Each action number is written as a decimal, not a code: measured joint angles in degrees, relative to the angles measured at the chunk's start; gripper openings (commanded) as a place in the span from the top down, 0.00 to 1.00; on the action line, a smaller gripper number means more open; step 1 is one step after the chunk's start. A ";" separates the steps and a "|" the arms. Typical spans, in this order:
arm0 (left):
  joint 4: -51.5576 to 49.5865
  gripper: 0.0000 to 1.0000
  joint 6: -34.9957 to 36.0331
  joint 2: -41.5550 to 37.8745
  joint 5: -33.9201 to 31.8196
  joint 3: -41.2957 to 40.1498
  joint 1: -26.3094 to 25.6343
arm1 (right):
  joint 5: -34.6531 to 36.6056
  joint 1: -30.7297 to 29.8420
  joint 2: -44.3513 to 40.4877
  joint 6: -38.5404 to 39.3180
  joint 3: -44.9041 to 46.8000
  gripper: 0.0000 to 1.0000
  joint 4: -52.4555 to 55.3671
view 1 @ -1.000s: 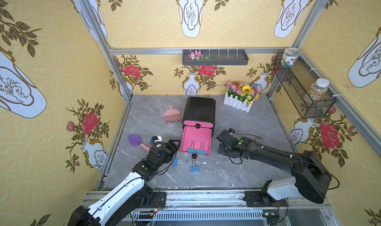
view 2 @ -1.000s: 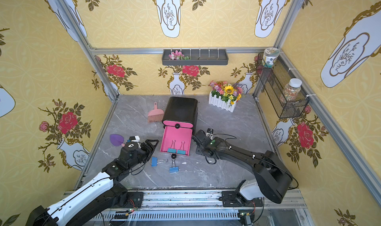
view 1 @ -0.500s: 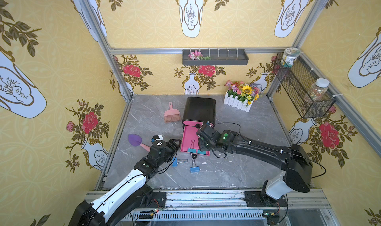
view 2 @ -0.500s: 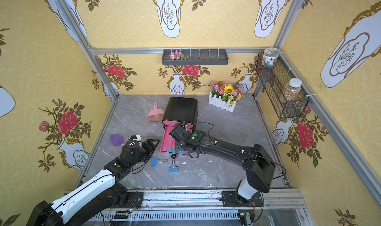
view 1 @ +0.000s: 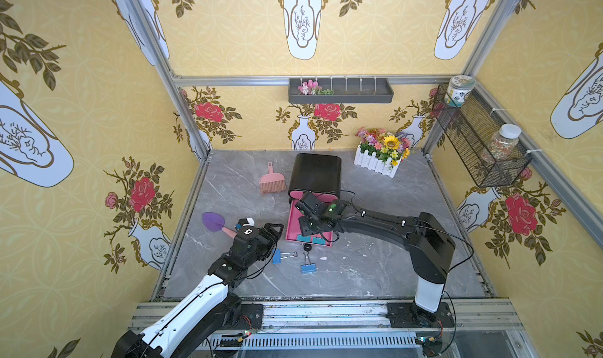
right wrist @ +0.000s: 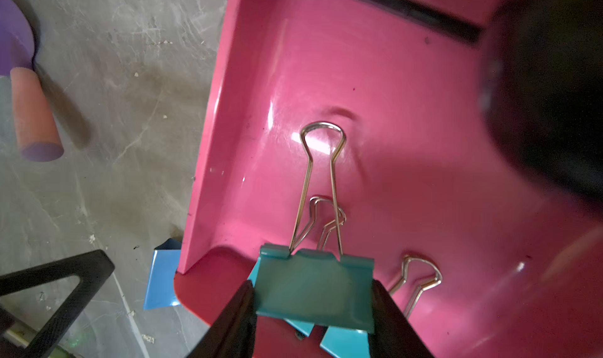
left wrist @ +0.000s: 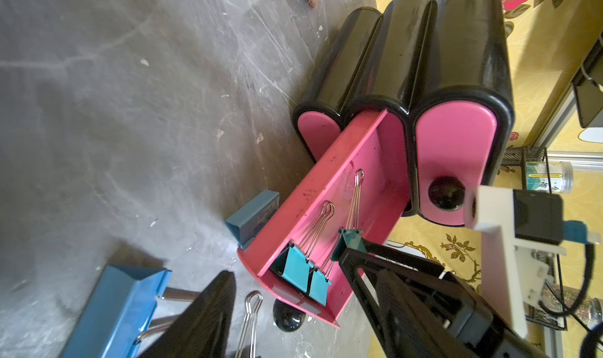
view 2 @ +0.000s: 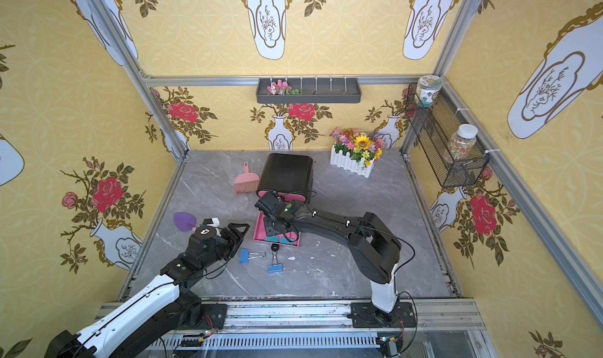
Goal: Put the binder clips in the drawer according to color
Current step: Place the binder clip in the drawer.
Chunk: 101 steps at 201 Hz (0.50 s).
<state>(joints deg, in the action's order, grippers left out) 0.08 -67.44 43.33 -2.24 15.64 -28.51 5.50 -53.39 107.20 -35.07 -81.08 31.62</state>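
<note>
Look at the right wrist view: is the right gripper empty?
No, the right gripper is shut on a teal binder clip over the pink drawer.

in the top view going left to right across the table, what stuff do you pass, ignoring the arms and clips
purple scoop → pink brush → black drawer cabinet → flower box

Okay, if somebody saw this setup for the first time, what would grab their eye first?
Probably the hot-pink drawer, pulled out of the black drawer unit mid-table, with the right gripper pinching a teal binder clip in its fingers over two teal clips lying inside. Next, two blue binder clips on the grey table in front of the drawer, all against loud yellow floral wallpaper.
</note>
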 measured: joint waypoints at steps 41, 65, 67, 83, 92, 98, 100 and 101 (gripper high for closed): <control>0.04 0.26 -0.04 1.11 0.94 0.00 0.00 | -0.61 0.66 0.31 0.83 0.00 0.55 -0.90; 0.07 0.26 -0.07 1.46 1.14 0.00 0.00 | -0.61 0.68 0.42 0.83 0.00 0.49 -1.36; 0.07 0.26 -0.07 1.46 1.14 0.00 0.00 | -0.61 0.68 0.42 0.83 0.00 0.49 -1.36; 0.13 0.26 -0.07 1.62 1.29 0.00 0.00 | -0.61 0.68 0.39 0.83 0.17 0.44 -1.62; 0.13 0.26 -0.07 1.66 1.46 0.00 0.00 | -0.59 0.61 0.28 0.85 0.33 0.41 -1.62; 0.13 0.26 -0.07 1.70 1.57 0.00 0.00 | -0.59 0.57 0.09 0.87 0.57 0.39 -1.62; 0.13 0.26 -0.07 1.70 1.57 0.00 0.00 | -0.59 0.57 0.02 0.87 0.63 0.39 -1.62; 0.13 0.26 -0.07 1.73 1.57 0.00 0.00 | -0.59 0.57 -0.02 0.87 0.68 0.39 -1.62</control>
<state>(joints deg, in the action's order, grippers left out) 0.21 -67.51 45.06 -0.67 15.64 -28.51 4.91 -52.82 107.18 -34.20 -80.40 30.00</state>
